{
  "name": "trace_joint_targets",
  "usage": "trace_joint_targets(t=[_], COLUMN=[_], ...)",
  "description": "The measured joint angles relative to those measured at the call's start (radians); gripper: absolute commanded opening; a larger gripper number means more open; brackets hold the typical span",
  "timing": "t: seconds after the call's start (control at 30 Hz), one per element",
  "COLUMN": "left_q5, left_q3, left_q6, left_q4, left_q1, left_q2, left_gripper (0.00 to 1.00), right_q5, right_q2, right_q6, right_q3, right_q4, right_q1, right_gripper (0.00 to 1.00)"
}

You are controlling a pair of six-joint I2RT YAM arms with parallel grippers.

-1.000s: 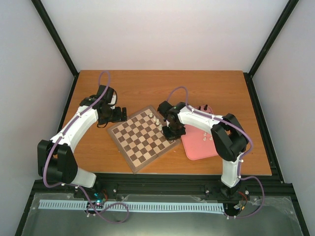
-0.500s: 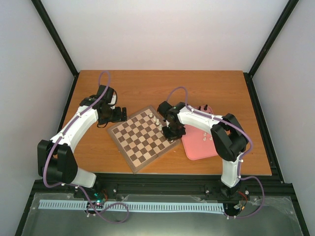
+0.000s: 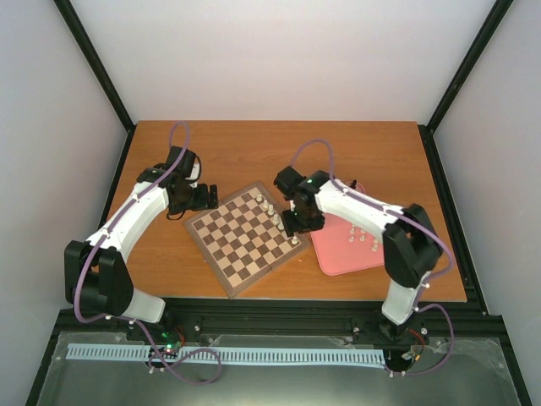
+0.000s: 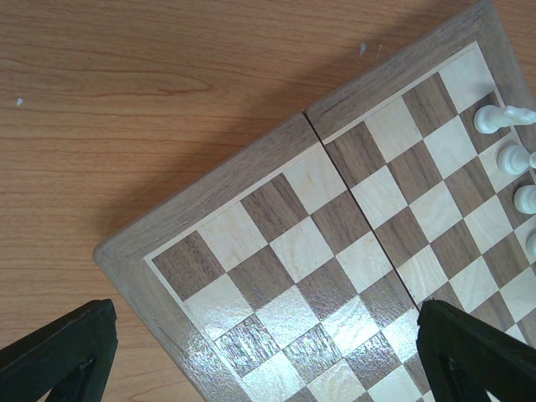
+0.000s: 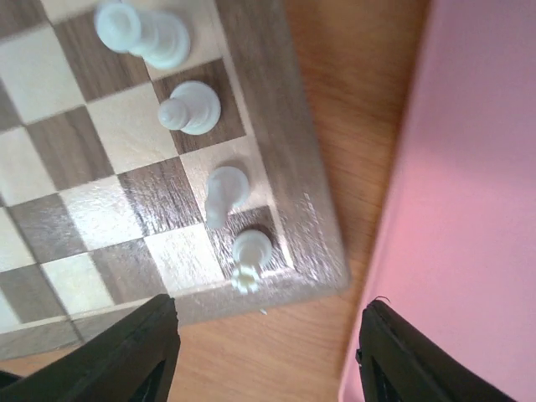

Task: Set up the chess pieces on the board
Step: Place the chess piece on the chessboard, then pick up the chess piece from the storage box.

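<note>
The board (image 3: 243,237) lies tilted between the arms. Several cream-white chess pieces (image 3: 275,216) line its right edge. In the right wrist view a rook (image 5: 251,251) stands on the corner square, with a knight (image 5: 224,191), a bishop (image 5: 191,107) and a taller piece (image 5: 142,33) beyond it. My right gripper (image 5: 268,356) hangs open above that corner with nothing between its fingers (image 5: 126,360). It shows in the top view as the right gripper (image 3: 300,222). My left gripper (image 4: 268,360) is open over the board's opposite corner (image 4: 167,276), also holding nothing.
A pink tray (image 3: 342,249) lies right of the board, holding loose white pieces (image 3: 362,234) and black ones (image 3: 347,186) at its far end. Its edge (image 5: 469,209) runs close beside my right gripper. Black frame posts bound the table's sides.
My right gripper has opened and let go of a white piece, which now stands on the board's near right corner square. The right arm has lifted and swung slightly right. The left arm is still.
</note>
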Motion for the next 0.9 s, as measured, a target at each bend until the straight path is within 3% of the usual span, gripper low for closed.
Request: trace_joint_targets(t=[0.2, 0.37, 0.57, 0.9], left_q5=[0.001, 0.003, 0.003, 0.001], left_q3=[0.0, 0.0, 0.0, 0.0], left_q6=[0.0, 0.0, 0.0, 0.0], left_q4=[0.0, 0.0, 0.0, 0.0], left_q1=[0.0, 0.0, 0.0, 0.0], left_q2=[0.0, 0.0, 0.0, 0.0], left_gripper=[1.0, 1.0, 1.0, 1.0], right_q5=[0.074, 0.096, 0.094, 0.09], right_q2=[-0.228, -0.382, -0.392, -0.353], right_q6=[0.046, 0.095, 0.114, 0.108], right_q3=[-0.045, -0.215, -0.41, -0.455], right_q4=[-0.048, -0.074, -0.08, -0.03], right_q1=[-0.041, -0.208, -0.411, -0.54], right_gripper=[0.61, 0.61, 0.62, 0.62])
